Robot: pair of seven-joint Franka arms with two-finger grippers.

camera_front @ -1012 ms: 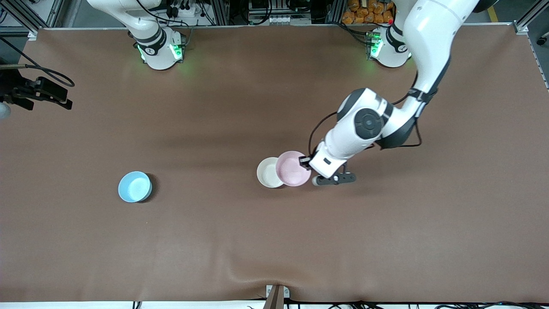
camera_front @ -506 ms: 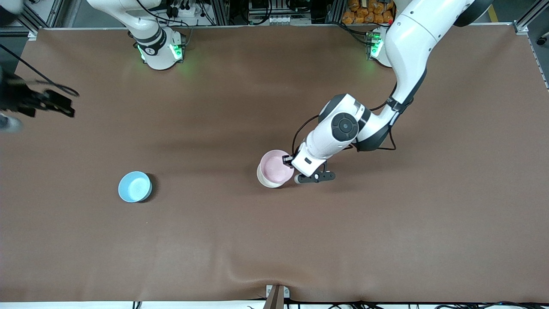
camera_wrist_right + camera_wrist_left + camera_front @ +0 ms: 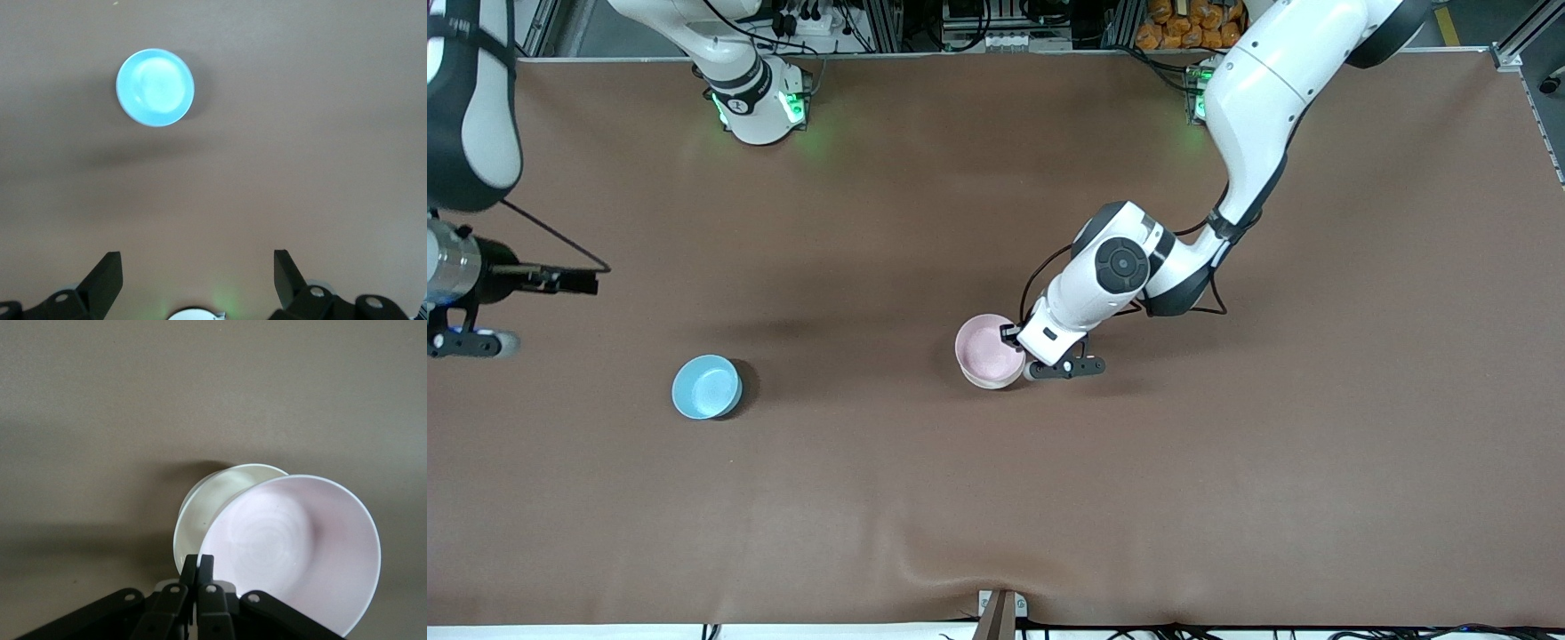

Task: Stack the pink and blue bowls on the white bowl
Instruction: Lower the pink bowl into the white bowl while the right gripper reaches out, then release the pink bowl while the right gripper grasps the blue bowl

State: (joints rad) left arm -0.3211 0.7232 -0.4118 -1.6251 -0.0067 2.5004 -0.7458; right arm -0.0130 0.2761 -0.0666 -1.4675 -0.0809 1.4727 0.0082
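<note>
My left gripper is shut on the rim of the pale pink bowl. It holds the bowl, tilted, over the white bowl, covering most of it; only a sliver of white rim shows. Whether the two bowls touch I cannot tell. The light blue bowl sits alone on the table toward the right arm's end. My right gripper hangs open and empty over the table at that end, with the blue bowl some way ahead of it.
The brown table cover is bare around the bowls. Both arm bases stand along the table's farthest edge. A small bracket sits at the nearest edge.
The left gripper has carried the pink bowl from beside the white bowl to over it. The right arm has swung in over its end of the table, toward the blue bowl.
</note>
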